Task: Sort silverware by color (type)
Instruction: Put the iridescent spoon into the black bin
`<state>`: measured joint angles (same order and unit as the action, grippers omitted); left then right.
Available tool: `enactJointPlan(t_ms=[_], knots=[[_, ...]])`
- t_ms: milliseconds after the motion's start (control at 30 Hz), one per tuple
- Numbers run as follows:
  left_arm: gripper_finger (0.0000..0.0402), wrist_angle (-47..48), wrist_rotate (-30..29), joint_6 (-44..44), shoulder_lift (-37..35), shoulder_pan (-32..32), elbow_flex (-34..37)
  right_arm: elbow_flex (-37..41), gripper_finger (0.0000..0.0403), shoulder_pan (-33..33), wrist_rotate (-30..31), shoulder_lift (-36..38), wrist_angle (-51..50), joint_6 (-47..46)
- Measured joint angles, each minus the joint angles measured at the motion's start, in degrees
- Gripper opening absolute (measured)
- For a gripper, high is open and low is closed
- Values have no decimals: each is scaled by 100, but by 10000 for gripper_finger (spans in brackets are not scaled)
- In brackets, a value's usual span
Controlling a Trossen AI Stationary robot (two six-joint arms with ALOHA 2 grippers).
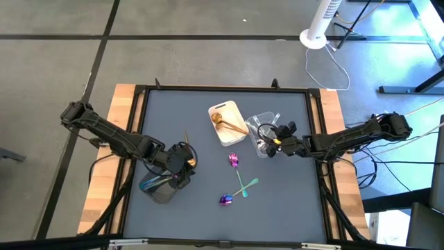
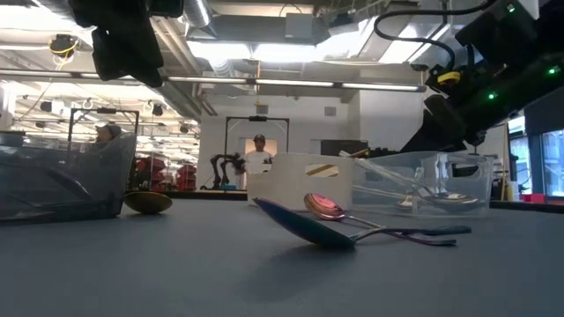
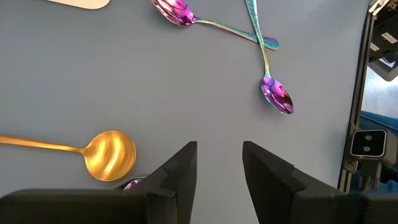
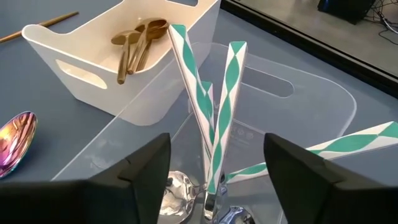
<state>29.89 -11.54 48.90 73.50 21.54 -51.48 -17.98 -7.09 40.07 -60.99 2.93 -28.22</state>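
Centrally in the high view, the right gripper [image 1: 272,143] hung open over the clear tray [image 1: 262,122] holding silver spoons [image 4: 180,190]; withdrawing straight upward seemed wisest, while two iridescent spoons [image 1: 236,179] lay below centre.

A robotics lab: another robot arm [image 2: 225,167], ceiling ducts [image 2: 300,26] and strip lights [image 2: 264,84] beyond the table

1. I look all around and find no words or numbers I can read.
2. The clear tray [image 4: 292,118] has small raised marks on its bottom, too tiny to read.
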Motion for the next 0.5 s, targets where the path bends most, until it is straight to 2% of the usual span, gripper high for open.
enactJointPlan(t_ms=[200,500], knots=[[123,0,0,0,0,0,0,0,264,0,-3,0,-1,1],[123,0,-1,0,1,2,0,-85,266,0,-133,0,-4,4]])
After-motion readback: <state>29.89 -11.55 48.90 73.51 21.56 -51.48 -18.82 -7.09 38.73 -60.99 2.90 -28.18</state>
